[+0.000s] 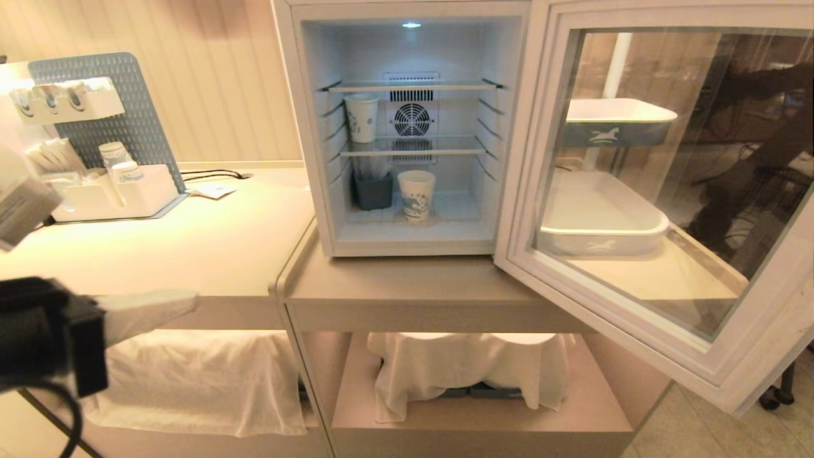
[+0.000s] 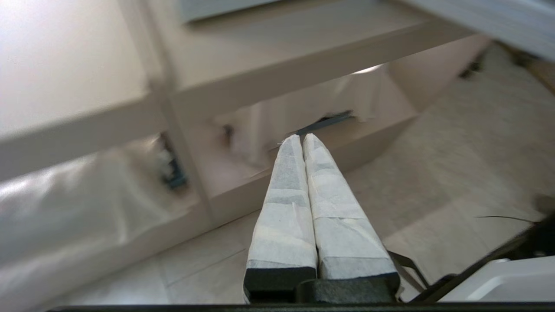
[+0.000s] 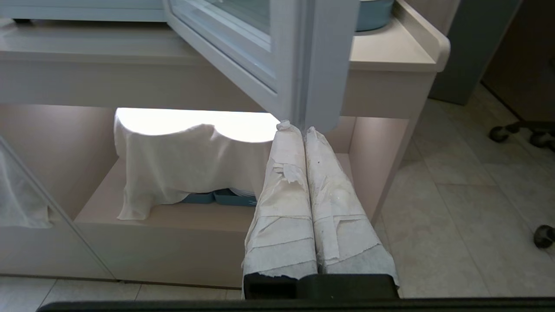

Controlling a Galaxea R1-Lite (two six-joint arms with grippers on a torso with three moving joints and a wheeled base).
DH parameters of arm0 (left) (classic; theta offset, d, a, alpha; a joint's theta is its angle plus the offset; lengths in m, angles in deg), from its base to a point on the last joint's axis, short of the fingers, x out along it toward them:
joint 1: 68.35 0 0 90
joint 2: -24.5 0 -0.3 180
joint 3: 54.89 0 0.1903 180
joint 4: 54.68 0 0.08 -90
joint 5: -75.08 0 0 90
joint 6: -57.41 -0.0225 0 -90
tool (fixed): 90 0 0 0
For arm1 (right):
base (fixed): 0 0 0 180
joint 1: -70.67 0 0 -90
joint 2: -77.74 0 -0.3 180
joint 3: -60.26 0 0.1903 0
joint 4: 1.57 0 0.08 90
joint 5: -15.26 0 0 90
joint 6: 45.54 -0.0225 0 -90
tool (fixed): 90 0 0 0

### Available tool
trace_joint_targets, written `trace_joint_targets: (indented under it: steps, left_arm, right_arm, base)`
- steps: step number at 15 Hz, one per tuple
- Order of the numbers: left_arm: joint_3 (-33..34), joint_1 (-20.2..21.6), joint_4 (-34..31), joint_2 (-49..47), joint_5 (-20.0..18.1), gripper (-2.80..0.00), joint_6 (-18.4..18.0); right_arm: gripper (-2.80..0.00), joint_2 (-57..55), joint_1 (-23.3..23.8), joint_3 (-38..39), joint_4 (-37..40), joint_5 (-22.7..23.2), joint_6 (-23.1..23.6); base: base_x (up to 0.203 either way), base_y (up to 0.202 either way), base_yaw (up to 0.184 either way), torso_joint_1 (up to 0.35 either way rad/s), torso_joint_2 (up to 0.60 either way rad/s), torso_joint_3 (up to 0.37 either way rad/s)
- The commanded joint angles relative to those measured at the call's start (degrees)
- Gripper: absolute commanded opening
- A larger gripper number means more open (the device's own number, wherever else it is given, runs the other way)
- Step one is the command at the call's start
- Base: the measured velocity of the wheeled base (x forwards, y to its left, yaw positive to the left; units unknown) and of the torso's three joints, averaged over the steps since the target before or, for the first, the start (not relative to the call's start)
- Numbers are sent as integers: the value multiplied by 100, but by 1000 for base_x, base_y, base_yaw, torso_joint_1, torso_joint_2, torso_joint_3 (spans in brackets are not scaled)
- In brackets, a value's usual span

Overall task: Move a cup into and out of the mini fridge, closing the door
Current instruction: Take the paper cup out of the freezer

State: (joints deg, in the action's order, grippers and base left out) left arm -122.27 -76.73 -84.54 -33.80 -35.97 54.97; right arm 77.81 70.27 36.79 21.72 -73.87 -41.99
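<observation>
The cup (image 1: pixel 416 194) stands on the floor of the mini fridge (image 1: pixel 407 127), beside a dark tub (image 1: pixel 372 190); the door (image 1: pixel 668 191) is swung wide. The left gripper (image 1: pixel 149 312) – fingers pressed together, empty – should spread before entering, clearing the glass shelf (image 1: pixel 413 151).

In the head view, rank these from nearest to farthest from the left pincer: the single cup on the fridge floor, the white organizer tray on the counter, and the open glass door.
From the left pincer, low at the left edge:
1. White organizer tray, on the counter just behind it.
2. Cup, on the fridge floor, middle.
3. Door, swung open, far right.
</observation>
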Motion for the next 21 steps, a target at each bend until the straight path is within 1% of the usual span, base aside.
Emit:
trace_joint_targets:
  steps: [1, 2, 3, 4, 5, 6, 7, 8, 9, 10, 11, 12, 13, 15, 17, 18, 19, 20, 21]
  left_arm:
    - [701, 600, -144, 1487, -10, -280, -97]
    - [1083, 873, -253, 1966, -10, -280, -210]
    - [1517, 1145, -377, 2462, -25, -280, -426]
    - [1888, 1341, -557, 2875, -24, -280, -729]
    - [2065, 1445, -849, 3237, 4, -280, -987]
    - [2148, 1498, -1183, 3590, 85, -280, -1063]
    - [2211, 1541, -1558, 3866, 341, -280, -1007]
    - [2252, 1569, -1790, 4075, 599, -280, -920]
    - [2253, 1556, -1859, 4185, 747, -280, -925]
    - [2248, 1480, -1860, 4214, 774, -280, -963]
    - [2367, 1480, -1733, 4220, 855, -280, -1003]
    - [2541, 1480, -1487, 4221, 1038, -280, -1000]
    - [2845, 1479, -1063, 4221, 1255, -280, -1001]
    - [3581, 1463, -39, 4224, 1525, -280, -975]
    - [4307, 1441, 934, 4223, 1904, -280, -934]
    - [4418, 1284, 1159, 4285, 1983, -280, -909]
    - [4407, 929, 1102, 4482, 2016, -280, -853]
    - [4403, 730, 1046, 4642, 2016, -280, -789]
    - [4396, 743, 941, 4929, 1960, -280, -742]
  right_arm:
    - [-280, 1, -4, 1, -9, 1, 5]
    - [-280, 1, -4, 1, -5, 1, 5]
    - [-280, 1, -4, 1, -9, 1, 5]
    - [-280, 1, -4, 1, -10, 1, 5]
    - [-280, 1, -4, 1, -3, 1, 5]
    - [-280, 1, -4, 1, -1, 1, 5]
    - [-280, 1, -4, 1, -1, 1, 5]
    - [-280, 1, -4, 1, -2, 1, 5]
    - [-280, 1, -4, 1, -10, 1, 5]
    - [-280, 1, -4, 1, -1, 1, 5]
    - [-280, 1, -4, 1, -2, 1, 5]
    - [-280, 1, -4, 1, -7, 1, 5]
    - [-280, 1, -4, 1, -1, 1, 5]
    - [-280, 1, -4, 1, -1, 1, 5]
    - [-280, 1, -4, 1, -10, 1, 5]
    - [-280, 1, -4, 1, -9, 1, 5]
    - [-280, 1, -4, 1, -1, 1, 5]
    - [-280, 1, -4, 1, -1, 1, 5]
    - [-280, 1, -4, 1, -1, 1, 5]
  base:
    - [0, 0, 0, 0, 0, 0]
    - [0, 0, 0, 0, 0, 0]
    - [0, 0, 0, 0, 0, 0]
    - [0, 0, 0, 0, 0, 0]
    - [0, 0, 0, 0, 0, 0]
    - [0, 0, 0, 0, 0, 0]
    - [0, 0, 0, 0, 0, 0]
    - [0, 0, 0, 0, 0, 0]
    - [0, 0, 0, 0, 0, 0]
    - [0, 0, 0, 0, 0, 0]
    - [0, 0, 0, 0, 0, 0]
    - [0, 0, 0, 0, 0, 0]
    - [0, 0, 0, 0, 0, 0]
    - [0, 0, 0, 0, 0, 0]
    - [0, 0, 0, 0, 0, 0]
    - [0, 0, 0, 0, 0, 0]
    - [0, 0, 0, 0, 0, 0]
    - [0, 0, 0, 0, 0, 0]
    - [0, 0, 0, 0, 0, 0]
